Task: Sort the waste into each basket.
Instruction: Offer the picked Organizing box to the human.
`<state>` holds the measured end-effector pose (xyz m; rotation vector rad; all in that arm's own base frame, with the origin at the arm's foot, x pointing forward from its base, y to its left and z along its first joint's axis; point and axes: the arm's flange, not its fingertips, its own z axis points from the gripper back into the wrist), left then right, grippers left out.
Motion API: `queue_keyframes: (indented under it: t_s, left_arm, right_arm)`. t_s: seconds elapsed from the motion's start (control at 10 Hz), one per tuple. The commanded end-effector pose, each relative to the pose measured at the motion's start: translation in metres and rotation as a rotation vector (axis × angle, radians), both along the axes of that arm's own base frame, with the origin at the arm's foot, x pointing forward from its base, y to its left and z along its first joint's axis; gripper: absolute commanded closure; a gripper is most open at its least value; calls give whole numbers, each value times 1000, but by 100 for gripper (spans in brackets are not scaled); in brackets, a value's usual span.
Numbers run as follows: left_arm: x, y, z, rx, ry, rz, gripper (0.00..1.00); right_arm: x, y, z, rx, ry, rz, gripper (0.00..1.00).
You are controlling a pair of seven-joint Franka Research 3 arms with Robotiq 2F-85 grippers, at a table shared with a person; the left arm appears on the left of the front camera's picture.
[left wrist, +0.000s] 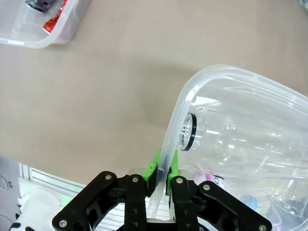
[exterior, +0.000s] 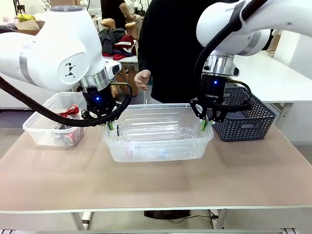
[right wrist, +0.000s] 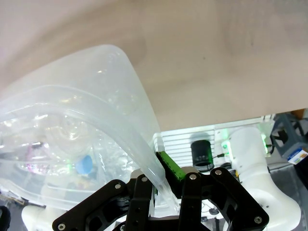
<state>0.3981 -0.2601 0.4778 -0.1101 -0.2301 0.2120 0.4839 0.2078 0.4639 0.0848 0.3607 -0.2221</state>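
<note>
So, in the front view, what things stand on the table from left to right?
Clear tub with red cans → clear tub with plastic bottles, gripped at both ends → dark lattice basket.

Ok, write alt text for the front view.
Both grippers, left gripper and right gripper, pinch opposite rims of a clear tub holding plastic bottles. A second tub with red cans sits left, a dark lattice basket right.
</note>
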Motion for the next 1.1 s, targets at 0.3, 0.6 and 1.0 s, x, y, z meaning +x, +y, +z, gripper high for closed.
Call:
queue_keyframes:
  t_s: [0.3,0.6,1.0]
  left_arm:
    - [53,0,16,3,15,-81,94]
    - [138,14,31,-14,-1,-87,94]
    - [184,19,21,-4,-49,2,94]
  right_arm:
    - [42,17,14,-14,-5,84,95]
    - [115,28,34,6,-15,122,95]
    - [182,38,13,24,68,138,95]
